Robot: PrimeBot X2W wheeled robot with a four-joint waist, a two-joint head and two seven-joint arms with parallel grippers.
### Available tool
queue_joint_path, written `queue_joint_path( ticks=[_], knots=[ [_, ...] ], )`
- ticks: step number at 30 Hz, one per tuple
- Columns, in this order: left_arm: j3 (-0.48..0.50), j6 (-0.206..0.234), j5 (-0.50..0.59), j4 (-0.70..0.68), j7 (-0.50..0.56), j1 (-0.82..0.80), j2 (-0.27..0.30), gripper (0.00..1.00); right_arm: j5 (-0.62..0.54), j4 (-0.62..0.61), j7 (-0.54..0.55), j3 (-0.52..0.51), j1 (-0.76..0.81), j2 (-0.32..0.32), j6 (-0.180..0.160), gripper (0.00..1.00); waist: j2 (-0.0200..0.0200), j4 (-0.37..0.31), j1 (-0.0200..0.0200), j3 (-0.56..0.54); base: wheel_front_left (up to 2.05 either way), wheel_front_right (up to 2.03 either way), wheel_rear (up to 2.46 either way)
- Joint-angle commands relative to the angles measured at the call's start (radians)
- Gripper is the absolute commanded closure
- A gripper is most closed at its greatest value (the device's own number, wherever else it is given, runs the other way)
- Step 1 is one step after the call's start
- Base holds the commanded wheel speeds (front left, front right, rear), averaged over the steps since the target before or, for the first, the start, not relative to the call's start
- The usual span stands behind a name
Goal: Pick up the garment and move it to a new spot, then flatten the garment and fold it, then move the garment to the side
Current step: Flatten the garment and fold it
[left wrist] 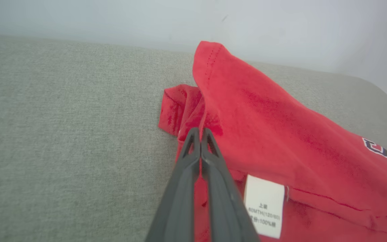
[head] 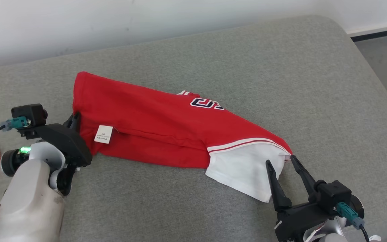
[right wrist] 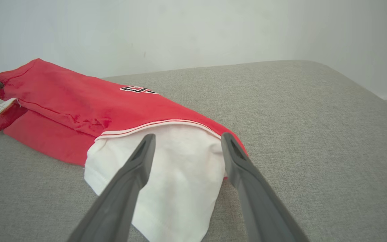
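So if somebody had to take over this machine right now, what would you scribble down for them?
Left hand: shut on the red garment at the end near its care label, that edge lifted a little.
Right hand: open, fingers either side of the corner of the white sleeve, nothing gripped.
Garment: a long, rumpled strip on the grey cushion.
Done: it looks partly doubled over, not flat.
Left: grip the sleeve end, flatten, finish folding, move it aside.
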Motion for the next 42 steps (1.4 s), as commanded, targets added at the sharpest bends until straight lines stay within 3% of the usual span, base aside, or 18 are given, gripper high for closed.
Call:
queue_joint_path(
  ticks=[1, 10, 18, 27, 32, 38, 42],
  knots=[
    [0.011, -0.004, -0.027, -0.026, -0.021, 0.029, -0.006, 1.0, 0.001, 0.001, -0.004, -0.008, 0.011, 0.0, -0.002, 0.0, 0.0, 0.027, 0.0, -0.02, 0.0, 0.0, 0.0],
    [0.022, 0.001, -0.078, -0.283, -0.088, 0.188, -0.04, 1.0, -0.003, -0.006, 0.007, -0.036, 0.045, 0.0, -0.002, 0.0, 0.0, 0.106, 0.0, -0.074, 0.0, 0.0, 0.0],
    [0.014, 0.094, -0.104, -0.638, 0.002, 0.472, -0.062, 1.0, -0.001, -0.015, 0.018, -0.05, 0.068, 0.0, -0.002, 0.0, 0.0, 0.167, 0.0, -0.115, 0.0, 0.0, 0.0],
    [0.007, 0.201, -0.11, -0.954, 0.127, 0.765, -0.036, 1.0, 0.006, -0.021, 0.024, -0.053, 0.082, -0.001, -0.002, 0.0, 0.0, 0.187, 0.0, -0.132, 0.0, 0.0, 0.0],
    [-0.003, 0.218, -0.071, -0.926, 0.132, 0.767, -0.014, 1.0, 0.004, -0.026, 0.027, -0.054, 0.08, 0.0, -0.002, 0.0, 0.0, 0.179, 0.0, -0.121, 0.0, 0.0, 0.0],
    [0.0, 0.22, -0.043, -0.715, 0.085, 0.668, -0.013, 1.0, 0.0, -0.032, 0.034, -0.036, 0.059, 0.0, -0.002, 0.0, 0.0, 0.143, 0.0, -0.1, 0.0, 0.0, 0.0],
    [0.003, 0.196, -0.024, -0.568, -0.002, 0.594, -0.011, 1.0, -0.005, -0.032, 0.037, -0.028, 0.049, -0.001, -0.002, 0.0, 0.0, 0.12, 0.0, -0.09, 0.0, 0.0, 0.0]
  ],
)
